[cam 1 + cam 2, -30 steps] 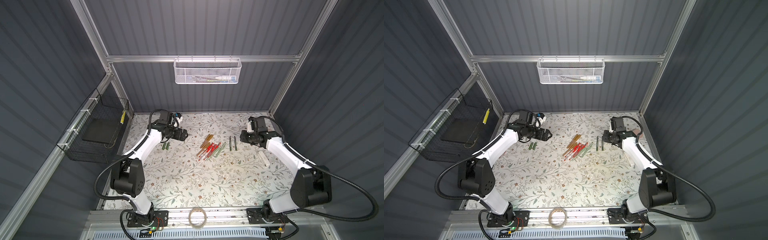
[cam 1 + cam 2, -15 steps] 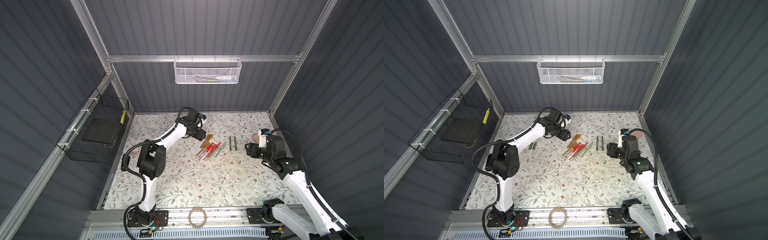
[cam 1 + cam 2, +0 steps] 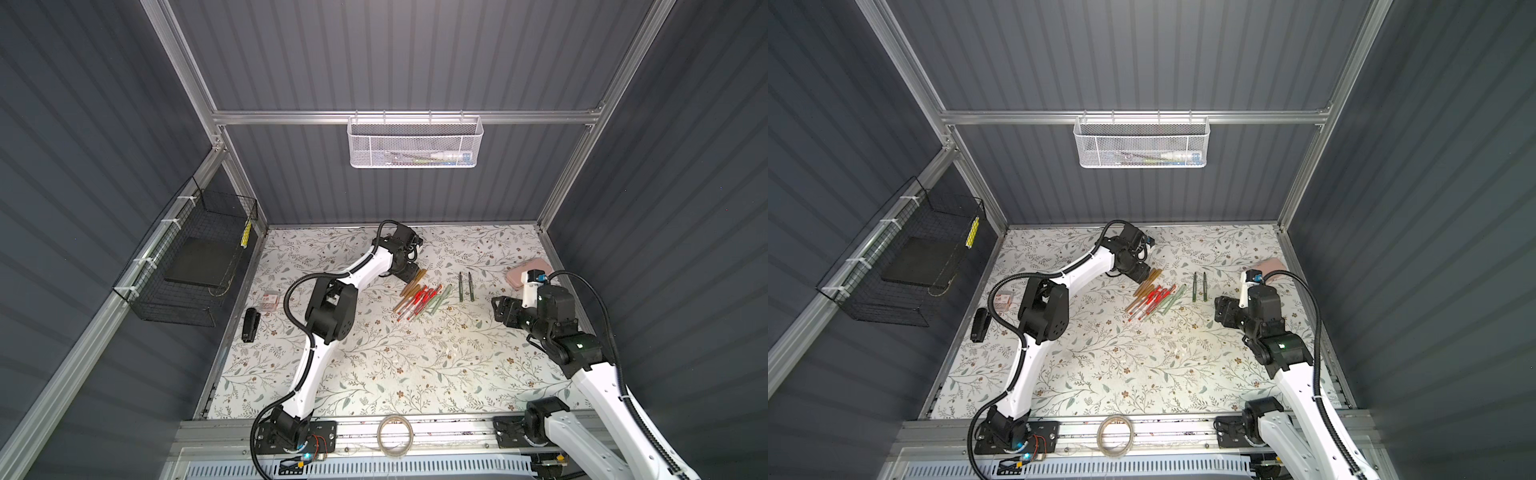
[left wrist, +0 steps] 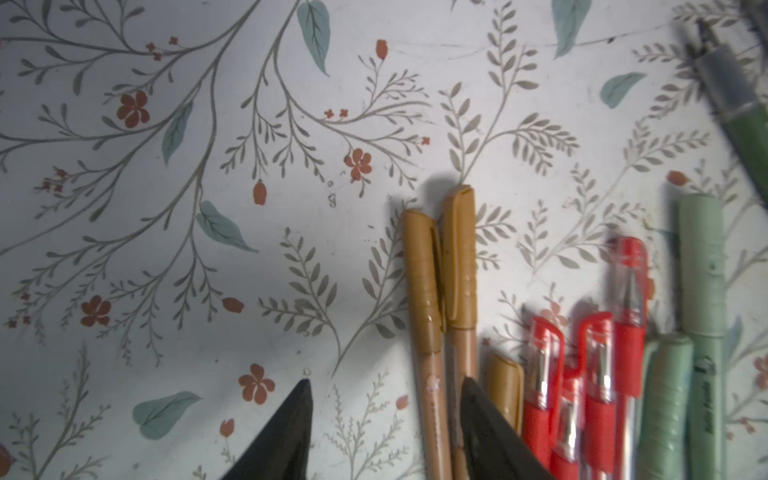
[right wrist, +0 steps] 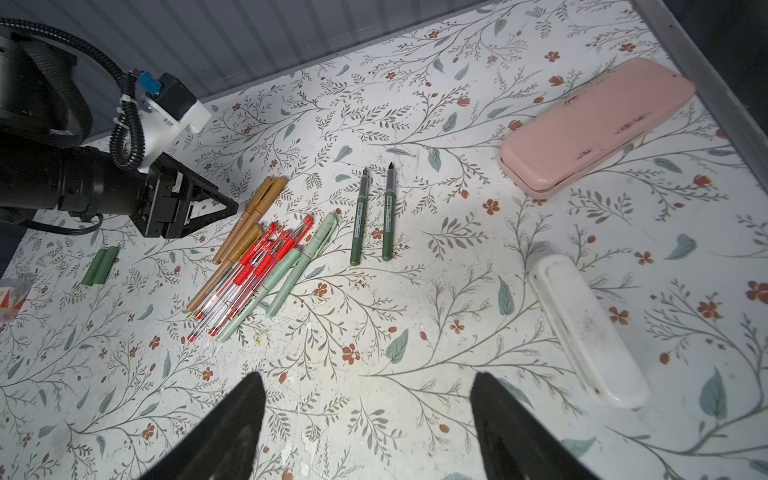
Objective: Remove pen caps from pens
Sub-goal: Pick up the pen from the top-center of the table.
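The left arm (image 3: 365, 270) is stretched from its base at the front rail towards the back of the floral-patterned tabletop (image 3: 415, 365), elbow raised and wrist bent downward over the far end of a heap of pens (image 3: 419, 297). The left jaws are seen parted and nothing is clamped; in the left wrist view two capped golden-brown stick pens (image 4: 424, 299) lie between them, close to one jaw. The right arm (image 3: 582, 349) is held at the right side, pointed towards the middle; the right jaws are spread wide and empty, above bare tabletop. Beside the golden-brown pens, clear pens with red caps (image 5: 253, 266) and capped pale green pens (image 5: 291, 270) are heaped together. Two uncapped dark green pens (image 5: 357, 224) are laid side by side just apart from the heap. Two short dark green caps (image 5: 99, 266) are found close to the left arm, touching each other. A pink oblong case (image 5: 594, 124) and a white oblong case (image 5: 590, 328) are set near the right edge.
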Robot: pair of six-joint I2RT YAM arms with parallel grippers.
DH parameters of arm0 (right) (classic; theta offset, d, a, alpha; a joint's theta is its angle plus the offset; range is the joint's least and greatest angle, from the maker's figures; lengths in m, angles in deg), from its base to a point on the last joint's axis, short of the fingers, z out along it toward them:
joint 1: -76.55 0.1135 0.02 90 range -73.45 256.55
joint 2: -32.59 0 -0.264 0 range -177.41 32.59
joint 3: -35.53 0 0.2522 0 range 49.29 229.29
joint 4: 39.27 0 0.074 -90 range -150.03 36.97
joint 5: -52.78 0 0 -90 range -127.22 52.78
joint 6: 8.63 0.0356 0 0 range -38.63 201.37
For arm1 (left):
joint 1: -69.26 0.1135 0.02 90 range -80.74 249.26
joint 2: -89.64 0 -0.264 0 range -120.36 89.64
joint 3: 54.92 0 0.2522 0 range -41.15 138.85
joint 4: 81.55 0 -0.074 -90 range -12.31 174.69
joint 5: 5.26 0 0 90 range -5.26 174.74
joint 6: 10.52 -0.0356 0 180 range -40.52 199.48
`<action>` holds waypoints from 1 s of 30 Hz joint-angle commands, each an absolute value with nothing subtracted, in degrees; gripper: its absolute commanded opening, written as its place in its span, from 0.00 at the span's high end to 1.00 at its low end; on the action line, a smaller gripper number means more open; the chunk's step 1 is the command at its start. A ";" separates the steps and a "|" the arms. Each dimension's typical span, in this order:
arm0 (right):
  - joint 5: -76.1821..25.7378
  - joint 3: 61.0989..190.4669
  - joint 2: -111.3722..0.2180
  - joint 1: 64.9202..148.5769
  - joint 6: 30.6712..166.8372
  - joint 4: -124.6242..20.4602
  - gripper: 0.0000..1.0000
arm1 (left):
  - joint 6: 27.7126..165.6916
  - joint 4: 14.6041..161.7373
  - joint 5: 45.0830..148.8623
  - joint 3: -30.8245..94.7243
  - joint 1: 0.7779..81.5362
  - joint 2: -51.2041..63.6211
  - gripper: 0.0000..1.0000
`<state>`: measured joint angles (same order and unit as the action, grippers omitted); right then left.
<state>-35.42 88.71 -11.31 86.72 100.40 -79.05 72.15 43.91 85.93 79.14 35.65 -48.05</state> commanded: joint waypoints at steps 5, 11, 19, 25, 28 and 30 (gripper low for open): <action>-35.68 87.95 -10.57 86.65 100.62 -79.79 0.17 | 71.53 41.90 83.69 86.08 35.02 -52.22 0.44; -35.82 87.71 -10.04 86.65 100.53 -79.69 0.16 | 71.57 41.63 84.39 88.80 34.56 -54.62 0.44; -36.17 87.68 -9.98 86.72 100.62 -80.01 0.16 | 71.30 41.80 83.36 88.85 34.19 -56.14 0.47; -36.30 87.88 -9.91 86.66 100.55 -79.99 0.16 | 70.74 41.97 81.49 89.01 34.11 -57.46 0.48; -36.27 88.05 -9.96 86.65 100.57 -80.46 0.16 | 70.86 42.06 80.28 89.72 34.10 -58.08 0.52; -36.17 87.86 -9.79 86.65 100.53 -80.08 0.16 | 70.86 42.21 79.93 90.18 34.10 -58.53 0.54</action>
<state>-35.57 88.49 -10.37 86.72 100.46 -79.69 71.95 43.74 81.67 88.75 34.41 -56.25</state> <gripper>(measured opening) 0.842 0.465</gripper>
